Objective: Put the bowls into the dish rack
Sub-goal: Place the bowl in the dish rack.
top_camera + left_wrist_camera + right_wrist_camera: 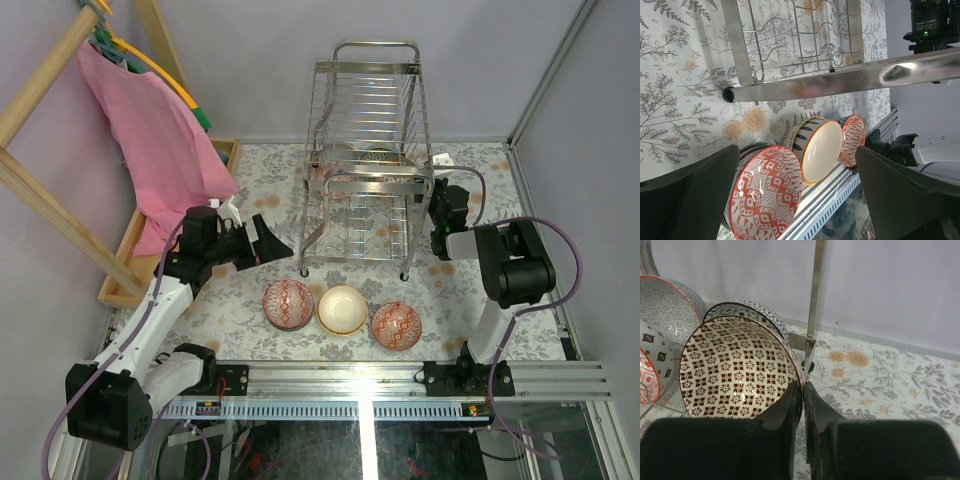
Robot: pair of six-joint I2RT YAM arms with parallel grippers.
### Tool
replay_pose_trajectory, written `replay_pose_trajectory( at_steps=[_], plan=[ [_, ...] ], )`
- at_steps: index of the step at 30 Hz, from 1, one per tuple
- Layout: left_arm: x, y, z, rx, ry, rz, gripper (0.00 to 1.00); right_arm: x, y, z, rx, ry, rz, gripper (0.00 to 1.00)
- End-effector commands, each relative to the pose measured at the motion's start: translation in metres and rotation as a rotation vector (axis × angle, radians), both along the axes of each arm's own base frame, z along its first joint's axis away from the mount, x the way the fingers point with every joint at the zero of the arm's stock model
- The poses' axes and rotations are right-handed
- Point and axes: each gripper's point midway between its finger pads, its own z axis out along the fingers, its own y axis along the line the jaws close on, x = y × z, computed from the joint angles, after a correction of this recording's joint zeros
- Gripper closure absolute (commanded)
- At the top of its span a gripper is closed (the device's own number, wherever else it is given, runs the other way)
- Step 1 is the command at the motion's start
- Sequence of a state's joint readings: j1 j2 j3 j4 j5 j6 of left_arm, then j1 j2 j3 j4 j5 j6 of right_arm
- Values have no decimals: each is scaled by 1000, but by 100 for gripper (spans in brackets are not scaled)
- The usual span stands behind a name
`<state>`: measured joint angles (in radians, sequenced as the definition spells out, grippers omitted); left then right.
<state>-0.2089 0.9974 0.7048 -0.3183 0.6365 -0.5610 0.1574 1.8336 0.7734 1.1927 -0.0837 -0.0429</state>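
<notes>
Bearing first — rack to the left of the right gripper (802, 387), approached from the rack's right end. Pinched between its nearly closed fingers: the rim of a cream ceramic bowl with a brown checker pattern inside (735, 370), stood on edge, open face toward the wrist camera. Just behind it a black-and-white patterned bowl (757, 312), and further left a grey hexagon-patterned bowl (665, 302), both also on edge, apparently in the lower tier of the tall chrome wire dish rack (365, 120). Cannot tell whether seated in a slot or hanging just above the wires. Judged next: letting go, then backing out rightward, clear of the upright chrome post (815, 290) close behind the fingers.

Across the table, left gripper (270, 243) spread wide, holding nothing, near the rack's left front leg. Ahead of it in its wrist view, three bowls in a row on the floral tablecloth (260, 170): a red-and-white patterned bowl (767, 195) nearest, then a cream-lined bowl with a blue-patterned outside (822, 150), then another red-patterned bowl (852, 137). Row running left to right along the rack's front — left end nearer the left arm, far end nearer the right. All three mouth-up, close together.
</notes>
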Motion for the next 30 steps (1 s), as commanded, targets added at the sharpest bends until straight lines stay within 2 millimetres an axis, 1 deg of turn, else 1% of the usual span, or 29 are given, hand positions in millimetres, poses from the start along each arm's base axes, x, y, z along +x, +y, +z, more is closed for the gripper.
replay_pose_trajectory(
  at_steps=[1,6,8,10,11,17,26,30],
  plan=[
    [15,-6,18,-16,-80,3,0,-3,14,72,-71,-326,40,100],
    [19,-12,14,-13,-73,3,0,-5,25,73,-114,-380,74,100],
    [20,-15,13,-11,-68,-1,0,-14,36,78,-163,-452,115,100],
    [21,-19,12,-3,-67,-4,0,-16,42,79,-193,-480,127,100],
    [21,-21,12,0,-67,-7,0,-15,44,81,-200,-487,132,100],
    [23,-32,9,9,-60,-25,0,-4,48,72,-239,-493,129,100],
    [26,-29,13,33,-69,-14,0,10,53,68,-349,-534,105,100],
    [28,-29,11,43,-64,-14,0,14,57,66,-444,-567,94,100]
  ],
)
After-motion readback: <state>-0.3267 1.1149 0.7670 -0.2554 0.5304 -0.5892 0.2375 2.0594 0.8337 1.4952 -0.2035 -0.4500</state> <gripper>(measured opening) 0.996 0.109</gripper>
